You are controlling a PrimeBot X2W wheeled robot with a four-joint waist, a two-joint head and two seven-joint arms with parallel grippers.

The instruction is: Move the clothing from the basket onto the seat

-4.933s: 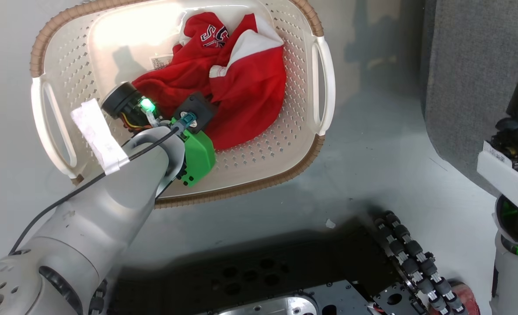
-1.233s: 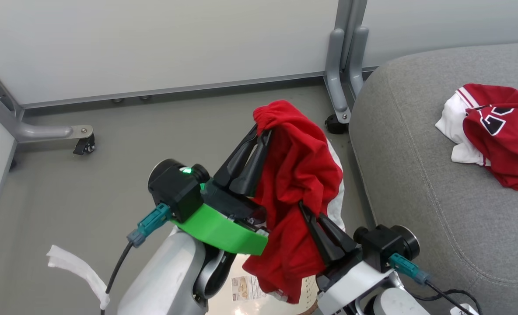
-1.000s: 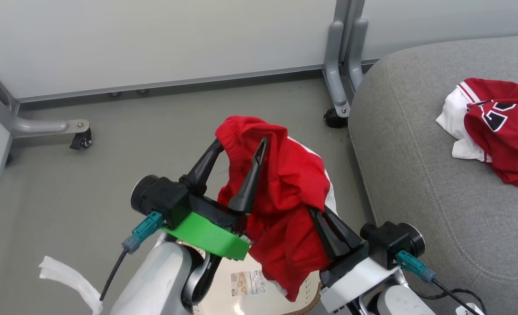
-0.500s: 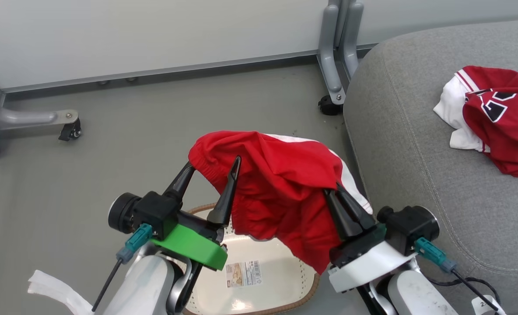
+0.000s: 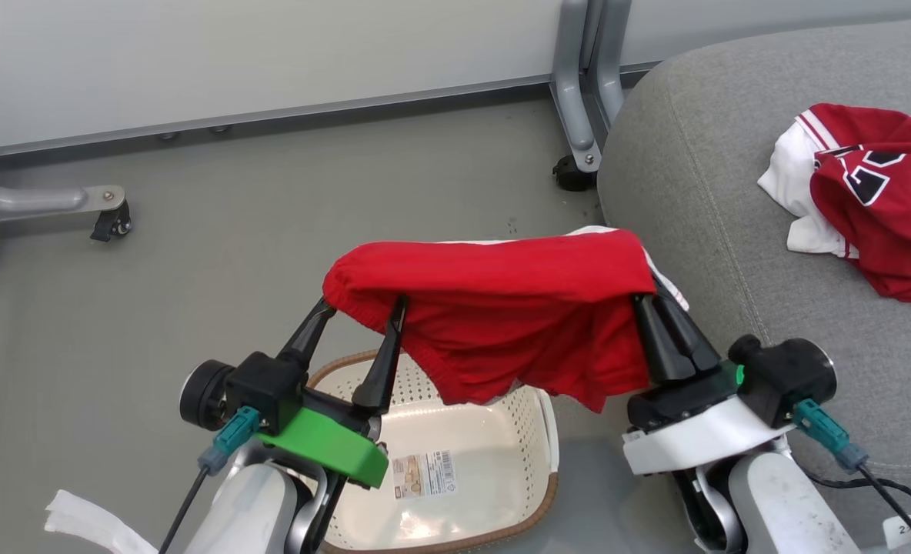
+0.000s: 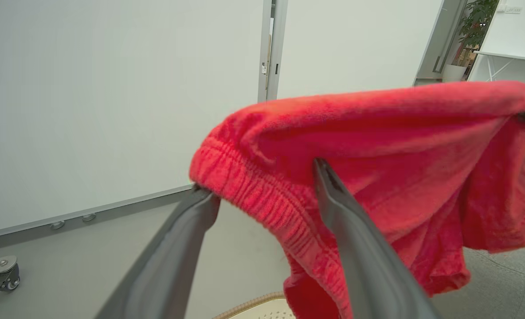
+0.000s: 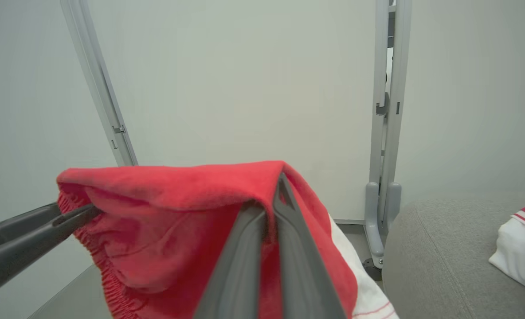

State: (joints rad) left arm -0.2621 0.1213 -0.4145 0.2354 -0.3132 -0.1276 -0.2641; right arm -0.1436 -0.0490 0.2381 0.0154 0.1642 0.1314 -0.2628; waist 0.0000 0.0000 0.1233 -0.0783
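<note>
Shorts (image 5: 502, 308) hang above the basket (image 5: 542, 431), long axis 9-to-3. Right gripper (image 5: 652, 304) clamps the 3 o'clock end; left gripper (image 5: 365, 304), spread, props the waistband (image 6: 253, 195). Seat (image 5: 694, 231) lies at 2 o'clock, nearer the right gripper.

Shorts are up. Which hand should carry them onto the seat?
Right. The right hand is shut on the shorts and nearest the seat; the left hand is open, shorts merely hooked over it.

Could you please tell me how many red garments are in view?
2. The shorts hang stretched between the left hand and right hand, above the basket; the jersey lies on the seat. Part of the basket's floor is hidden.
</note>
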